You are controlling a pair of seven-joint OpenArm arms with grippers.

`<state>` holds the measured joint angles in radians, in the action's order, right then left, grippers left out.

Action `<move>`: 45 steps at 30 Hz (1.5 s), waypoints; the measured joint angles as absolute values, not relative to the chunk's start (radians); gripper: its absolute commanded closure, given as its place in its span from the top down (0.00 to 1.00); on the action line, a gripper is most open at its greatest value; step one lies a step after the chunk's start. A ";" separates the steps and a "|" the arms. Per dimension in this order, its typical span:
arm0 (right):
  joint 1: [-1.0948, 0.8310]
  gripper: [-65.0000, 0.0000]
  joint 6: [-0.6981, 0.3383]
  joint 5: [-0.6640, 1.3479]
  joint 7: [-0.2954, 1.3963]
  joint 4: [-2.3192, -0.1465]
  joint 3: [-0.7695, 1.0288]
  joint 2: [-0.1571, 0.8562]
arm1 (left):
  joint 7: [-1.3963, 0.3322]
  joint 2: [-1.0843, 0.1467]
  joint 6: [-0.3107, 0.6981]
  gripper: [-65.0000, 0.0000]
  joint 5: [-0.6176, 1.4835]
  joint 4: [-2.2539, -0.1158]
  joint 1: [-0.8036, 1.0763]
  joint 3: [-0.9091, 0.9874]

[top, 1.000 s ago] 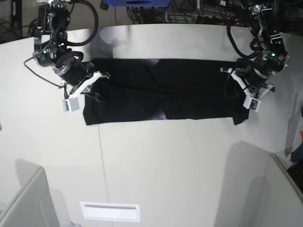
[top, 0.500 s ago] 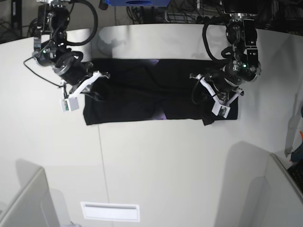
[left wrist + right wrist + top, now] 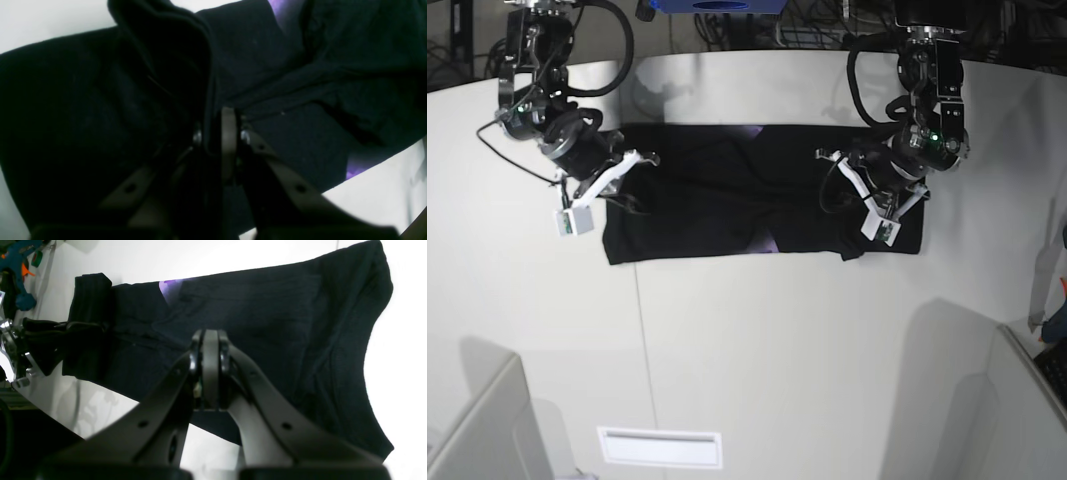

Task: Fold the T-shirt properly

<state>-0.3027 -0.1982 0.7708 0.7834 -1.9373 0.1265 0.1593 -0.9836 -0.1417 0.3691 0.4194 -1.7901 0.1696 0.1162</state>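
Dragging the T-shirt's end inward across the table, my left fingers stay clamped on its doubled hem; my right fingers, pressed together empty, hover over its other end.

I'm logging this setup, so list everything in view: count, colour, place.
T-shirt: one, black with purple showing at folds, spread as a long band across the table's far half; its end by the left arm is lifted and folded inward.
Table: one, white, fills the base view.
Slot plate: one, white, near table edge.
Blue box: one, beyond the far edge.
Cables: several, black, behind the table.
Right gripper: one, black, fingers shut, over the shirt's end, holding nothing.
Left gripper: one, black, fingers shut on a shirt fold.
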 measured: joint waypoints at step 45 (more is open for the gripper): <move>-0.171 0.64 -0.199 0.778 0.854 -1.642 0.289 0.157 | -0.966 -0.264 0.400 0.00 0.419 -1.811 0.282 0.600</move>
